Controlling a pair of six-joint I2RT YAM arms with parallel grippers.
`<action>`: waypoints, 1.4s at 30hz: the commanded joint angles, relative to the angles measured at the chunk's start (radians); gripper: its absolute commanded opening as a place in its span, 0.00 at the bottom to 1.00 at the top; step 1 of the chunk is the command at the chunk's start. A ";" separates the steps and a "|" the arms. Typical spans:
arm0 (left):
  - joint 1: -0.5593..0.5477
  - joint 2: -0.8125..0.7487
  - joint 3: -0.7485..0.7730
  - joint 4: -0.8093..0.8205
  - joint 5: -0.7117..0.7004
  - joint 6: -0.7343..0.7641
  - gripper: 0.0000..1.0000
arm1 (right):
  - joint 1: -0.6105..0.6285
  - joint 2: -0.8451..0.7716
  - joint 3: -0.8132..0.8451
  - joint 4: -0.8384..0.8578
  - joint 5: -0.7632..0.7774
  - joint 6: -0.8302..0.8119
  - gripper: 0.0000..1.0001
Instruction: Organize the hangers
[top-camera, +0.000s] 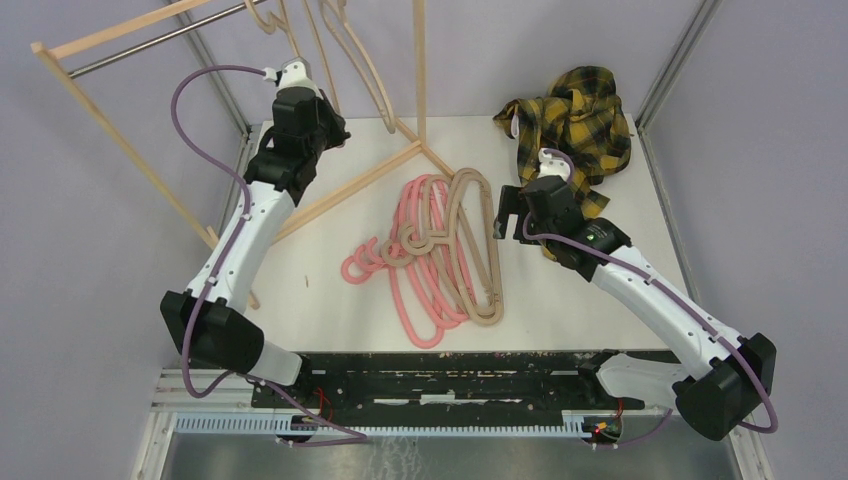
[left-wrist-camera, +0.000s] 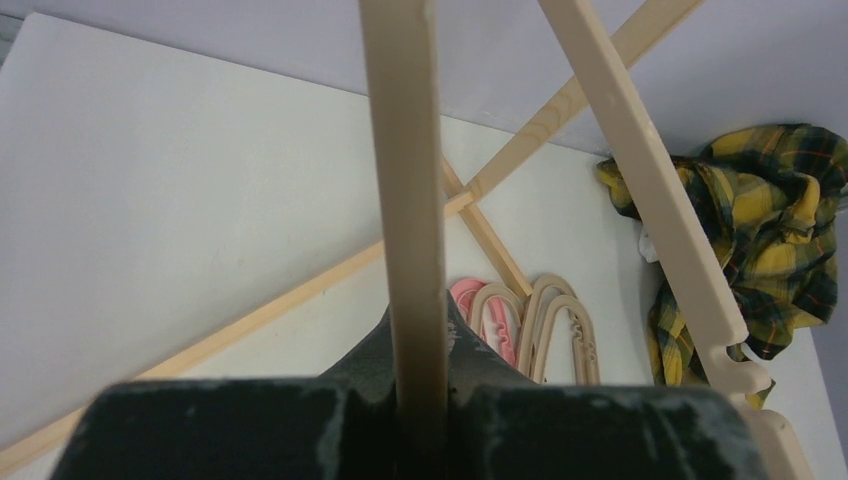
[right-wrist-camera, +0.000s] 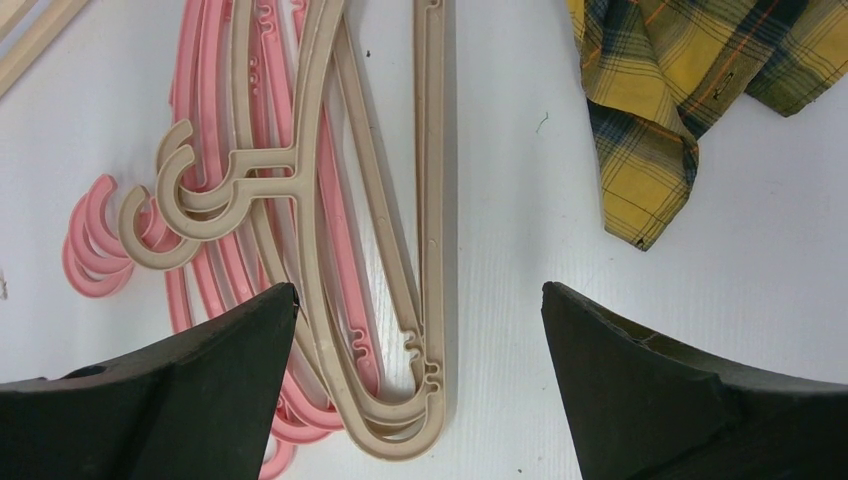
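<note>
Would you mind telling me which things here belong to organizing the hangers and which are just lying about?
Belongs to the job:
- pink hangers and beige hangers, piled together
- held hanger, gripped in the left pincer
- rack, probably where they hang

Lying about:
- plaid shirt

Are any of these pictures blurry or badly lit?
Top external view: even, soft light, sharp, only faint shadows by the pile of hangers. Left wrist view: the beige hanger clamped in the left gripper sits close to the lens and looks soft; the plaid shirt beyond is clearer. Right wrist view: crisp, no glare; the open right gripper is dark, showing little detail.
</note>
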 joint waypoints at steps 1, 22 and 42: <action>0.005 0.047 0.066 -0.051 0.067 0.063 0.03 | -0.008 -0.003 0.007 0.030 0.003 -0.005 1.00; 0.005 -0.190 -0.156 0.033 0.263 0.151 0.99 | -0.023 0.107 0.028 0.062 -0.098 -0.045 1.00; 0.004 -0.496 -0.605 0.120 0.361 0.085 0.99 | 0.005 0.579 0.158 0.234 -0.327 -0.052 0.92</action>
